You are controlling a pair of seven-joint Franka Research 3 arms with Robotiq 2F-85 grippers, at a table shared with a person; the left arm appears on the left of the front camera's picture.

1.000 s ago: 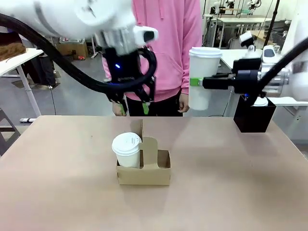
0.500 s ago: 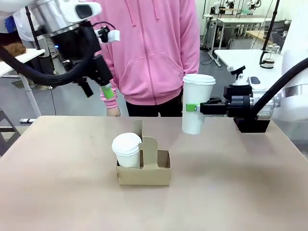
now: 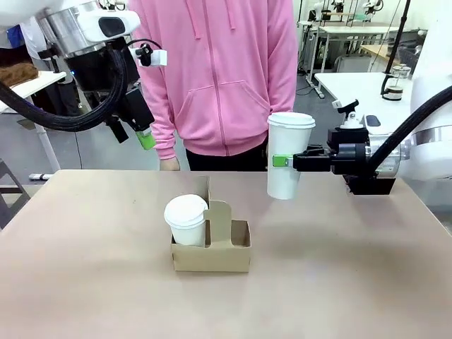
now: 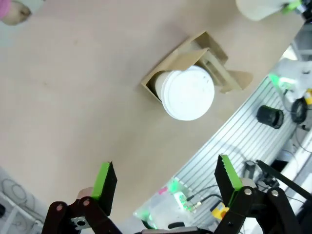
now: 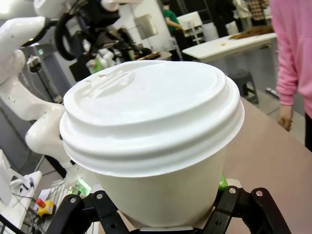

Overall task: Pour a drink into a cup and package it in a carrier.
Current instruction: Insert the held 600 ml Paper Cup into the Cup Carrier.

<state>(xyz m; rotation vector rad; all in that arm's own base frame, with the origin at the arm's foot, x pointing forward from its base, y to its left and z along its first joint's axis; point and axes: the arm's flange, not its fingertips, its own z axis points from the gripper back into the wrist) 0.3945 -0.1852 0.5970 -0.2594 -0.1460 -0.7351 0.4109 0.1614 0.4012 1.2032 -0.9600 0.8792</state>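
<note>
The brown cardboard carrier (image 3: 212, 253) sits mid-table with one lidded white cup (image 3: 186, 219) in its left slot; its right slot is empty. From above, the carrier (image 4: 222, 73) and that cup (image 4: 187, 92) lie below my left gripper (image 4: 165, 180), which is open. In the front view the left gripper (image 3: 134, 131) hangs high at the left. My right gripper (image 3: 282, 161) is shut on a second lidded cup (image 3: 286, 159), held upright in the air to the right of and behind the carrier. That cup (image 5: 151, 117) is close up in the right wrist view. The drink cannot be made out.
A person in a pink hoodie (image 3: 219, 78) stands at the far edge, one hand (image 3: 168, 164) by the table. A black box (image 3: 371, 185) stands at the back right behind my right arm. A small glass jug (image 3: 393, 79) stands on a white table beyond.
My left arm has swung from above the carrier up and to the left, still open. My right gripper has carried the held cup lower and leftward.
</note>
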